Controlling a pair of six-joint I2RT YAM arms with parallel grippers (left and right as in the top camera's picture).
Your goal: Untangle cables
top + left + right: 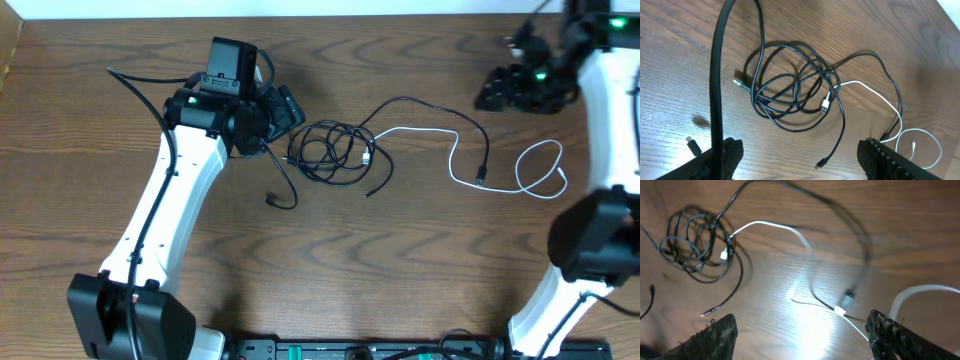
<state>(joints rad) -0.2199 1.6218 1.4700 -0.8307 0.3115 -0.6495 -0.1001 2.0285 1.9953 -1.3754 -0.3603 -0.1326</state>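
Plainly, the untangling is only partly done. The thin black cord (322,150), wound into a loose knot of several overlapping loops, lies near the middle of the brown wooden table (300,270). One long strand runs off it toward 3 o'clock. The thin white cord (862,84) is mostly drawn out toward 3 o'clock, ending there in an open loop, but its plug tip lies across the loops on the knot's 3 o'clock side. I judge the white cord needs pulling fully free and the black coil needs opening out.

The left gripper (800,152) hangs just at 10 o'clock of the knot, jaws spread wide and holding nothing. The right gripper (800,330), toward 2 o'clock on the table, is likewise spread wide and empty, with the cords on the wood beneath it.
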